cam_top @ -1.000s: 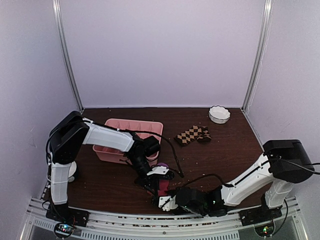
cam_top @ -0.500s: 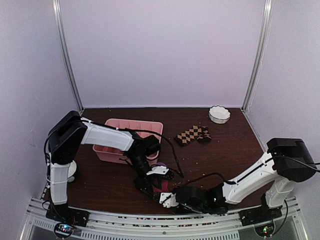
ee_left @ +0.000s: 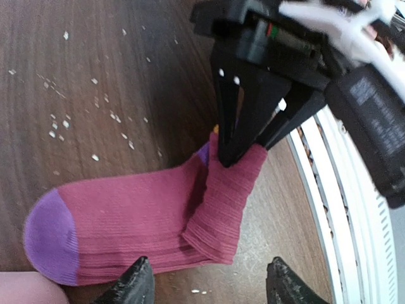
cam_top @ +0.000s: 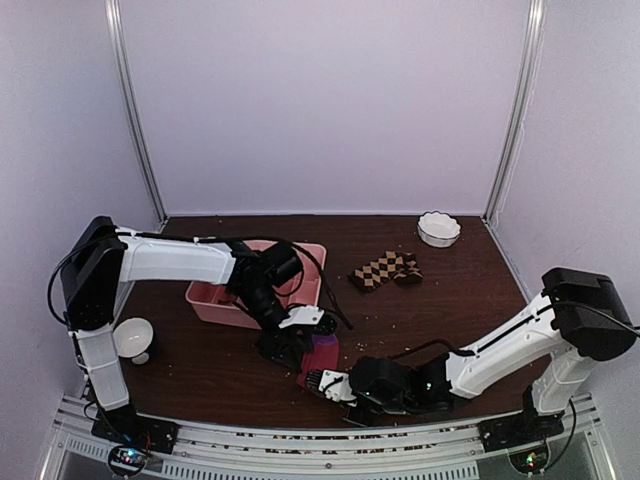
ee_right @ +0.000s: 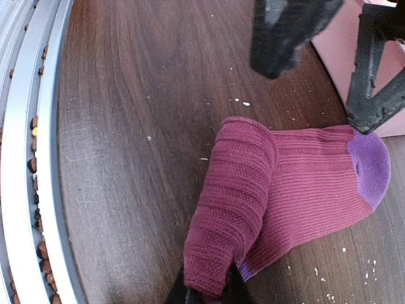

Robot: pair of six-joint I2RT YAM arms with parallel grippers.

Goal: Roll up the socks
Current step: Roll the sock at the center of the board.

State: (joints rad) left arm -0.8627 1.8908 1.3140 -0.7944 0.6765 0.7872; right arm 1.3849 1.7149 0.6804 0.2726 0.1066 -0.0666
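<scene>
The magenta-pink sock lies on the dark wooden table, its purple toe toward the pink tray. Its cuff end is folded back over the leg. My right gripper is shut on that folded end, low at the table's near edge. Just past the sock's folded side, my left gripper hovers open with nothing between its fingers. The brown-and-tan checkered sock lies flat and apart at the back right of centre.
The pink tray stands just behind the left gripper. One white bowl sits at the back right corner, another by the left arm's base. The metal rail runs along the near edge. Crumbs speckle the wood.
My left gripper has opened, let go of the pink sock and drawn back toward the tray. The right gripper has shut on the folded cuff end and shifted slightly left.
</scene>
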